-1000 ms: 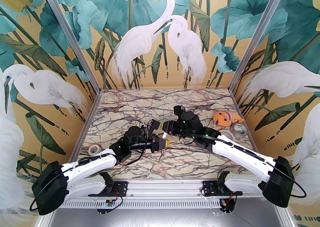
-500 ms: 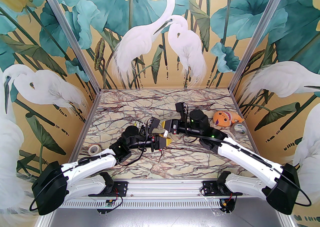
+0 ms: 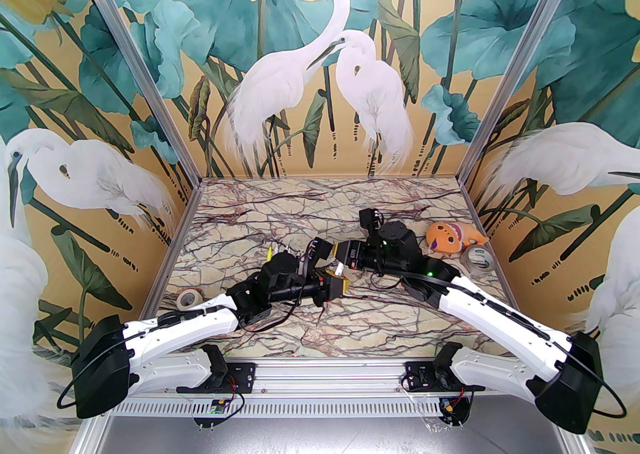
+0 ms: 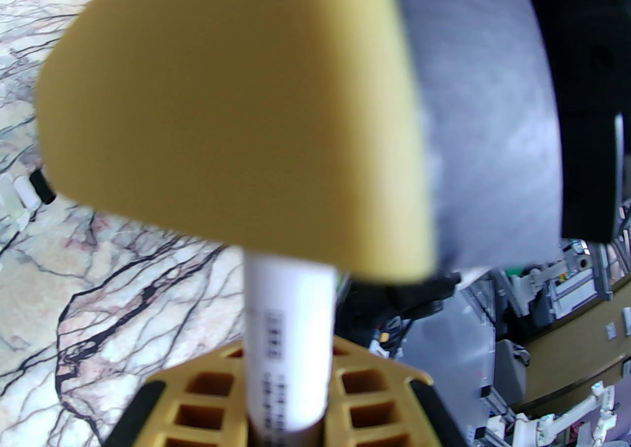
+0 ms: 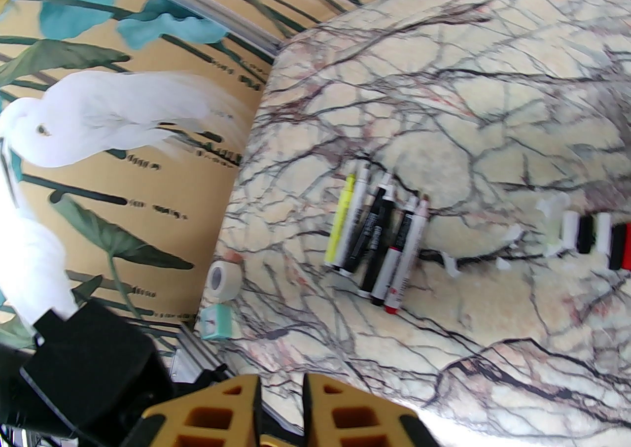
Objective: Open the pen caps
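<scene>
From above, the two claws meet over the middle of the table (image 3: 280, 201). The left claw (image 3: 340, 287) reaches in from 8 o'clock and the right claw (image 3: 342, 262) from 4 o'clock. A white pen (image 3: 340, 271) runs between them. Each claw is squeezed shut on one end of it. I think that is so they can pull apart and pop the cap off.

In the left wrist view, the pen stands up from 6 o'clock, held tight between the left claw's yellow fingers. Its top goes behind the right claw's big yellow finger (image 4: 222, 115), so its cap is hidden.

In the right wrist view, the right claw's fingers at 6 o'clock almost touch. What they hold cannot be seen here. Loose caps (image 5: 586, 233) lie in a line at 3 o'clock. A row of pens (image 5: 374, 243) lies in the middle, out of the way.
</scene>
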Action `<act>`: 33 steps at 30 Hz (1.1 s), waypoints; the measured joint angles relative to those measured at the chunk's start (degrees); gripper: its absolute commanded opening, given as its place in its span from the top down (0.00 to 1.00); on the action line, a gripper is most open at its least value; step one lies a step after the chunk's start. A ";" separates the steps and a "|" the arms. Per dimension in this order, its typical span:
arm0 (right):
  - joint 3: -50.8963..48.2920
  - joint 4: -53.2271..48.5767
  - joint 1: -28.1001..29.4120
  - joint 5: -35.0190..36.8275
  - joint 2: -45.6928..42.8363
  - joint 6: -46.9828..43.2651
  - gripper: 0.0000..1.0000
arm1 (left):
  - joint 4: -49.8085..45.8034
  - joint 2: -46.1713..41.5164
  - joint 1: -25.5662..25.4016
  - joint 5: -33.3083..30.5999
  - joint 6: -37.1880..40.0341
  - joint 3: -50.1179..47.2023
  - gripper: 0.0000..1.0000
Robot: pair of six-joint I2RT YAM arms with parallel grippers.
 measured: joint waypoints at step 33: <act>0.44 -3.78 -22.69 -9.51 3.87 -17.84 0.87 | 6.88 -5.84 6.73 8.37 -9.14 -8.04 0.87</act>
